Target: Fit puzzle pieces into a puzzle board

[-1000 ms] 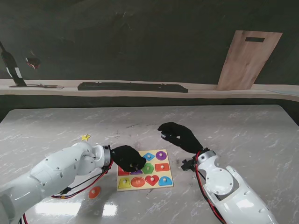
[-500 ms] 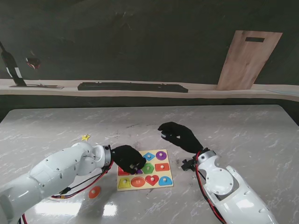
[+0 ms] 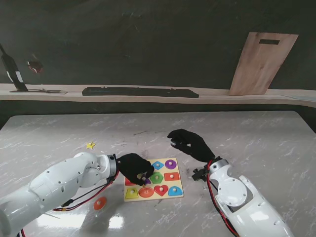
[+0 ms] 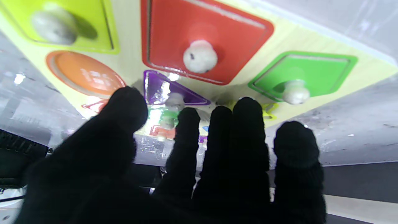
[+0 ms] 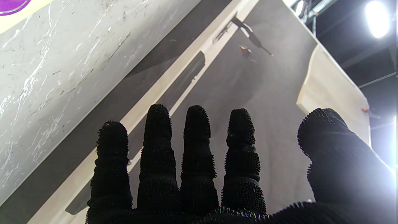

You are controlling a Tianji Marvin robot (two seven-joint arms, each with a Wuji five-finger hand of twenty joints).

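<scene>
Left hand [image 3: 135, 168] apparently touching puzzle board [image 3: 178, 191].

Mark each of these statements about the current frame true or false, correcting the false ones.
1. The left hand is over the puzzle board's left side. True.
2. The right hand holds a puzzle piece. False: it is open and holds nothing, raised beside the board.
3. A yellow star lies on the table, off the board. True.
4. The orange piece near the left arm is seated in the board. False: it lies loose on the table.
5. The purple circle sits in the board's far right corner. True.
</scene>
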